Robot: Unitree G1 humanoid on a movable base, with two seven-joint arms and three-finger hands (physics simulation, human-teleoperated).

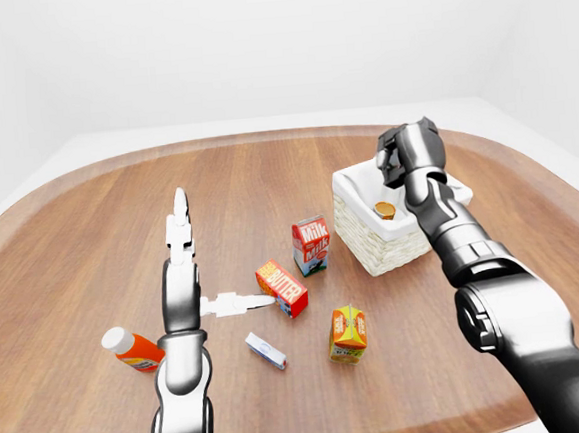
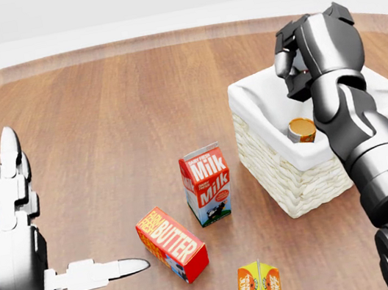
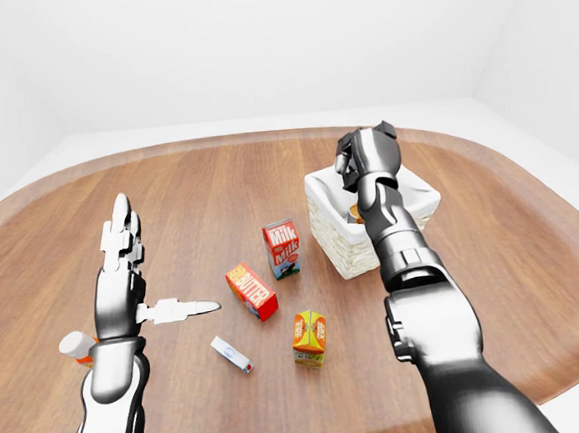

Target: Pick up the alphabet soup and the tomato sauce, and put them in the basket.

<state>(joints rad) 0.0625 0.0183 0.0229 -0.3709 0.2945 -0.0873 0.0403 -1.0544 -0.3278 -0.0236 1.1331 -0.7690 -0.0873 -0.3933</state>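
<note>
The left hand [image 2: 27, 240] stands at the head view's left with fingers held together, holding nothing. A milk carton [image 2: 207, 184] and butter box [image 2: 172, 244] sit mid-table. In the basket [image 2: 288, 174] lies one can [image 2: 302, 130], its label hidden, so soup or sauce is unclear. Above it, the right hand [image 2: 298, 60] has fingers curled; whether it grips anything I cannot tell. The next move is probably finishing at the basket, where this hand already brought the other can.
</note>
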